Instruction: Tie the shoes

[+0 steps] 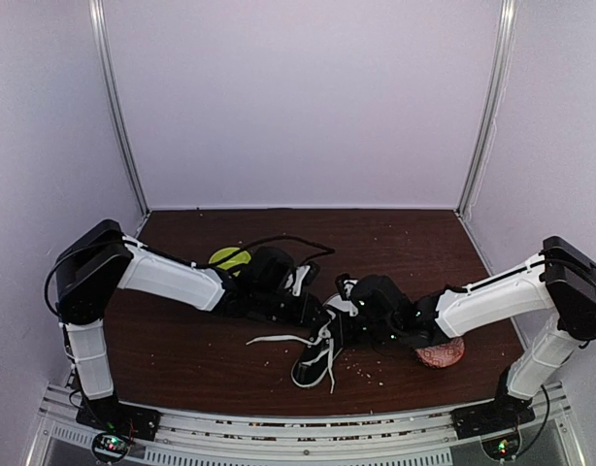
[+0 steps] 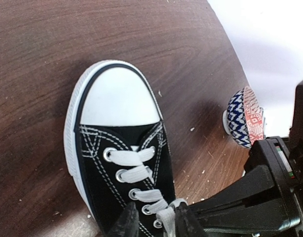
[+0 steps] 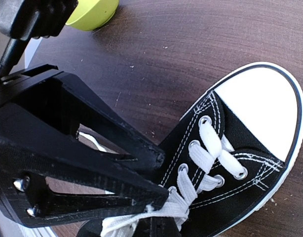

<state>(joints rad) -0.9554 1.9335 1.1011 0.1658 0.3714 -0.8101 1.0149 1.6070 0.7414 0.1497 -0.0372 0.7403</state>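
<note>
A black canvas shoe (image 1: 313,367) with a white toe cap lies near the table's front middle, heel toward the front edge. Its white laces (image 2: 134,175) cross the eyelets, and one loose end (image 1: 274,339) trails left on the wood. My left gripper (image 2: 155,222) is open over the shoe's tongue, with a strand of lace between its fingers, against the right one. My right gripper (image 1: 345,325) meets it from the right. In the right wrist view it (image 3: 164,231) sits shut at the bunched lace (image 3: 176,207), with the left gripper (image 3: 161,177) just above.
A yellow-green bowl (image 1: 228,258) sits behind the left arm. By the right arm, a small bowl (image 1: 441,354) patterned in red and blue lies on the wood. Crumbs dot the dark wooden table (image 1: 182,349). White walls close in the back and sides.
</note>
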